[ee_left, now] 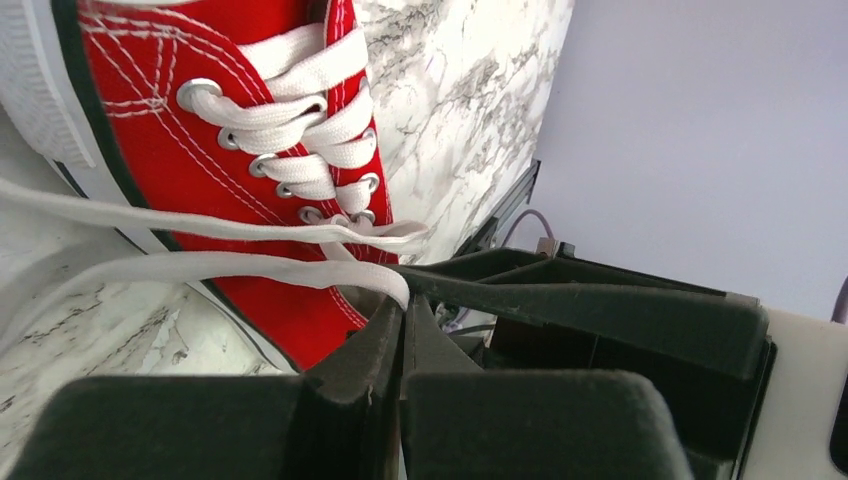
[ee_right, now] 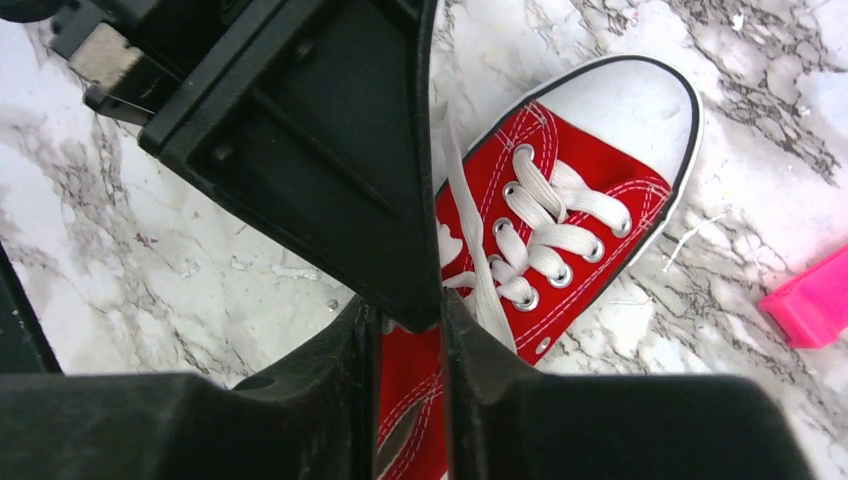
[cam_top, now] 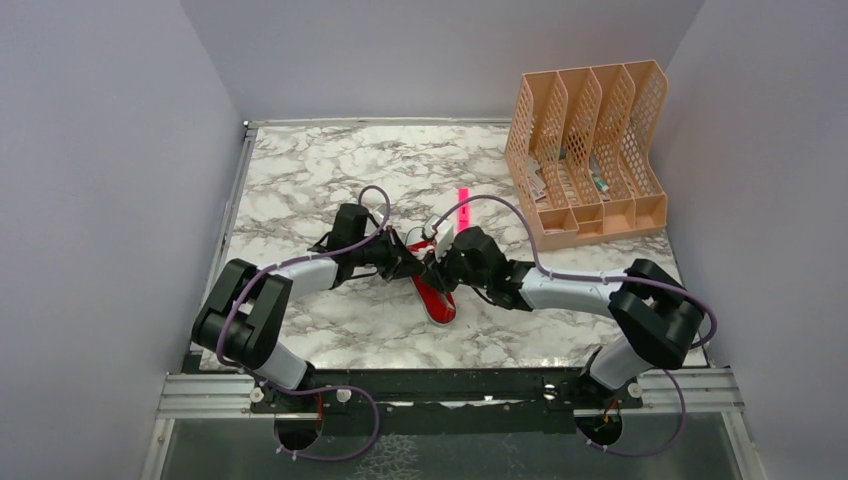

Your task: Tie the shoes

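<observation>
Entry, left to right, top view as reference.

Desk (cam_top: 300, 180): marbled surface carrying every item listed.

Left fingers (ee_left: 385, 330): reaching in from 9 o'clock of the shoe, pressed together, with one white lace strand running straight into their tips. Judged to be pinching that strand.

Sneaker (cam_top: 437, 298): red canvas, lying at mid-desk between the two arms, white toe cap toward 11 o'clock, heel toward 5 o'clock.

Laces (ee_left: 200, 265): white, threaded through all visible eyelets. Two free strands trail off the throat across the desk. No knot, loop or bow is visible.

Right fingers (ee_right: 455, 330): reaching in from 3 o'clock, drawn almost together with a thin slit between them. A strand passes just beside them. Whether it is pinched cannot be told.

Marker (cam_top: 463, 197): pink, at 1 o'clock of the sneaker, apart from it.

File rack (cam_top: 590, 150): tan, perforated, at 2 o'clock, well apart.

Status: lacing done and strands taken up. Judged early: crossing, first knot, loops and bow all remain.
</observation>
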Available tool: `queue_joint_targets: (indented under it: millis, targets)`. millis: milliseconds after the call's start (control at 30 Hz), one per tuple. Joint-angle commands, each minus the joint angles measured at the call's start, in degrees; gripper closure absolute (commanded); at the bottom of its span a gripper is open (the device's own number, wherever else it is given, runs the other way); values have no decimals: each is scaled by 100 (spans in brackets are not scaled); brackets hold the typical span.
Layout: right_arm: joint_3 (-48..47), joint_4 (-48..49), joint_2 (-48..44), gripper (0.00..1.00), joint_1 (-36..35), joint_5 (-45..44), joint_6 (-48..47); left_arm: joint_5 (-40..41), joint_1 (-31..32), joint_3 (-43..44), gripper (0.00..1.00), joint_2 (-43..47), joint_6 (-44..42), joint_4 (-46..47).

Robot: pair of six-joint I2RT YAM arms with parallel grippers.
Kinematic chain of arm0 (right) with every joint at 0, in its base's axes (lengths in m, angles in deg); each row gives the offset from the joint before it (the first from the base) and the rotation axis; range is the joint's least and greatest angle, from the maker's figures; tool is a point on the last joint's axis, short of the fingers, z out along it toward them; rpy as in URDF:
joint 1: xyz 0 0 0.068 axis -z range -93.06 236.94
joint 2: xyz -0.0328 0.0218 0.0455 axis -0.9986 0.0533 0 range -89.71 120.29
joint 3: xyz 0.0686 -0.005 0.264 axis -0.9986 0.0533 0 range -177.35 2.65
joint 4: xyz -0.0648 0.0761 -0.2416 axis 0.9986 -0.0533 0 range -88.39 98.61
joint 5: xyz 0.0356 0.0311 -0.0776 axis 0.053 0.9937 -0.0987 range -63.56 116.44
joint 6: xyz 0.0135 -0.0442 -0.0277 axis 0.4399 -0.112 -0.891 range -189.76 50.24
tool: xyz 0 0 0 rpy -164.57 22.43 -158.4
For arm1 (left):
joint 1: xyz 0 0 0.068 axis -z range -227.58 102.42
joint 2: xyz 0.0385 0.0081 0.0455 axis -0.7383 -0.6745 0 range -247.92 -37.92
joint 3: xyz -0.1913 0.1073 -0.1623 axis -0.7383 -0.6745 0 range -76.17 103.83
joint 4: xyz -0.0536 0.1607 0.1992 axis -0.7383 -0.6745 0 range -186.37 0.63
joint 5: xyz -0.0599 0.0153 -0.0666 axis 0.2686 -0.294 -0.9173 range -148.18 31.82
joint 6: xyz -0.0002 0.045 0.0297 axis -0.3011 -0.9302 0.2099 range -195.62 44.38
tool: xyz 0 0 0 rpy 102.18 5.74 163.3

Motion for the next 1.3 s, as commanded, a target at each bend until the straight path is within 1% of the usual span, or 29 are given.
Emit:
queue_joint_targets:
  millis: [0,33,100,133,233,267,300,333,367,400,433,467,500,600,633,667,700,733,767,833,967,1000,1067,1100,1167,1267]
  targets:
    - [-64,383,-70,88,1,-500,167,-230,-32,-50,98,20,-4,111]
    - [-40,430,-106,97,-1,-541,270,-234,-53,-48,97,45,-49,76]
    - [-38,379,-112,99,-5,-583,468,-119,-153,-53,93,215,-229,-132]
    - [-35,342,-82,99,0,-764,607,-39,-249,-83,87,386,-317,-266]
    - [53,317,-23,99,48,-713,809,88,-642,-90,63,919,-713,-885]
    - [102,367,-44,99,44,-652,875,144,-761,-92,59,1082,-841,-1073]
    - [150,456,-69,99,44,-509,929,209,-848,-96,58,1234,-928,-1209]
    - [193,539,-103,99,46,-405,952,169,-909,-145,66,1299,-902,-1159]
    - [197,563,-109,99,47,-360,940,46,-929,-224,71,1286,-763,-950]
    - [194,557,-120,99,49,-346,908,-89,-931,-302,71,1235,-621,-745]
    - [185,529,-130,99,48,-353,862,-167,-924,-333,67,1169,-561,-665]
    - [159,469,-146,99,46,-358,819,-168,-923,-314,62,1126,-616,-788]
    - [136,406,-182,99,46,-365,790,-26,-923,-204,58,1147,-821,-1096]
    - [137,265,-309,99,50,-245,826,592,-923,319,47,1201,-1833,-2276]
    - [122,186,-329,99,48,-186,845,800,-920,489,42,1151,-2138,-2529]
    - [117,131,-346,99,45,-160,881,963,-922,640,31,1039,-2393,-2688]
    - [132,90,-359,99,46,-142,927,1054,-927,763,23,874,-2618,-2775]
    - [136,53,-381,99,46,-125,966,1123,-931,942,19,622,-2838,-2882]
    - [134,16,-392,99,46,-107,1002,1086,-924,1125,21,354,-3046,-2984]
    - [94,-54,-392,99,50,-36,1047,1021,-908,1521,28,-181,-3435,-3119]
    - [19,-133,-342,99,47,13,1084,1320,-875,2220,43,-875,-4180,-3784]
    - [-4,-155,-331,99,46,32,1076,1455,-866,2348,44,-1023,-4268,-3979]
    - [-20,-164,-315,99,46,50,1067,1828,-826,2656,44,-1338,-4296,-4465]
    - [-22,-154,-298,99,46,47,1071,1948,-807,2719,42,-1374,-4237,-4567]
    - [-19,-113,-283,99,47,38,1067,2137,-791,2734,40,-1371,-3978,-4615]
    - [-33,-98,-264,99,48,27,1075,2112,-754,2693,39,-1450,-3614,-4587]
